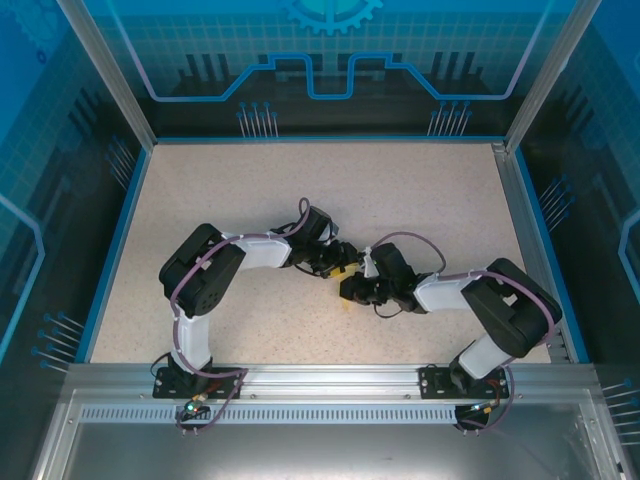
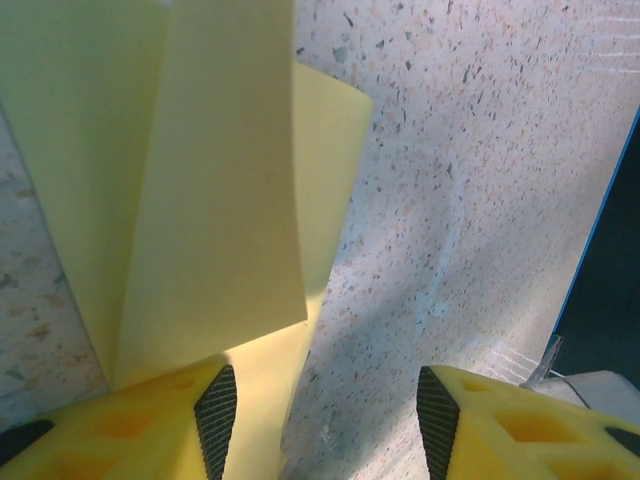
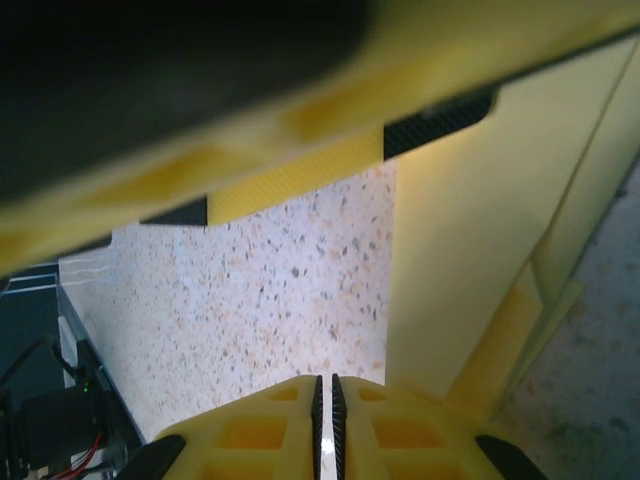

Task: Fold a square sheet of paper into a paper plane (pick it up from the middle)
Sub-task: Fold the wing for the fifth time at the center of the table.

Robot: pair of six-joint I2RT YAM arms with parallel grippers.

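Two grippers checked: left gripper (image 2: 327, 400) jaws wide, folded sheet of paper (image 2: 200, 180) ahead of one fingertip; right gripper (image 3: 325, 400) jaws pressed together, sheet just beside them.

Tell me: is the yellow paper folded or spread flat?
Folded: the paper shows overlapping layers with straight creases in the left wrist view.

Top view looks down on the whole worktop (image 1: 420, 190) from 6 o'clock, behind the arm bases (image 1: 185, 380). Both wrist views sit close above it, sharing the yellow paper (image 2: 210, 170).
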